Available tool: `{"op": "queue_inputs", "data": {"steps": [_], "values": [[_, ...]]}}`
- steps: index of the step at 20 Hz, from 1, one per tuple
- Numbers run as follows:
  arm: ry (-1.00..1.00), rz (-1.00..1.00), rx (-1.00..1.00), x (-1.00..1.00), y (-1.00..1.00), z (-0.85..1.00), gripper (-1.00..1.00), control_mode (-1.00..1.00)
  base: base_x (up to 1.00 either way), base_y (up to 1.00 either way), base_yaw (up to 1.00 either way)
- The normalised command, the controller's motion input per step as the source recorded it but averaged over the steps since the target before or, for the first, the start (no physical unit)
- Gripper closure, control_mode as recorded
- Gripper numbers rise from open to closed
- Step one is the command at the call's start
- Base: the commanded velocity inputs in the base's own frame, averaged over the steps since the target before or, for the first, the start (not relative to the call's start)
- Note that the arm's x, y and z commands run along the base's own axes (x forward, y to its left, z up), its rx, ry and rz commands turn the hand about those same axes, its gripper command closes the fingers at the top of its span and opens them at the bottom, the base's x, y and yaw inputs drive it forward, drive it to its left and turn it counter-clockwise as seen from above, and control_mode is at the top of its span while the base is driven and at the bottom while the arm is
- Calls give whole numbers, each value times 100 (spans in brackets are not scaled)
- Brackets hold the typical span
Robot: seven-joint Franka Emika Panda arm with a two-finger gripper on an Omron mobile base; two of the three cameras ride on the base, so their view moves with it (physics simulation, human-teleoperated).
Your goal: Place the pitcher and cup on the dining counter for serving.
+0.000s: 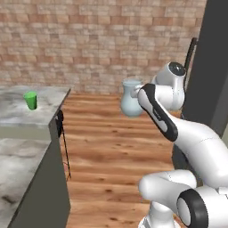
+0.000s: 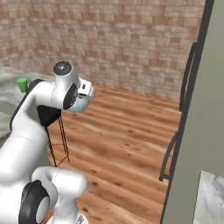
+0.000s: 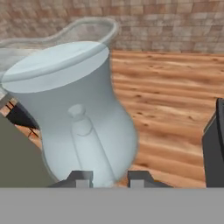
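1. Pitcher (image 1: 131, 99) — pale blue-grey translucent glass, round belly, narrow neck, flared rim. Carried upright in the air above the wooden floor (image 1: 116, 142), beside the arm's white wrist, well apart from the dining counter. In the hand view it (image 3: 74, 113) stands close before the camera, rim toward the top.
2. Gripper (image 3: 107, 178) — two dark finger tips set narrowly at the pitcher's handle, clamped on the pitcher. In the right base view the hand (image 2: 83, 94) is mostly covered by the wrist, with the glass belly showing just behind it.
3. Cup (image 1: 30, 100) — small bright green tapered tumbler, upright on the dining counter (image 1: 18, 116), near its far edge; also seen in the right base view (image 2: 22, 84) behind the arm.
4. Black stool (image 1: 61, 133) — thin-legged, tucked against the counter's end.
5. Brick wall (image 1: 89, 40) — behind the floor.
6. Tall dark cabinet (image 1: 213, 67) — to the right, with a black handle.
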Motion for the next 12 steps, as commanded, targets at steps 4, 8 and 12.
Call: {"op": "queue_inputs", "data": {"steps": [4,8,12], "values": [[0,0,0,0,0,0,100,100,100,-12,0],[0,0,0,0,0,0,100,100,100,0,8],[0,0,0,0,0,0,100,100,100,-11,10]]}}
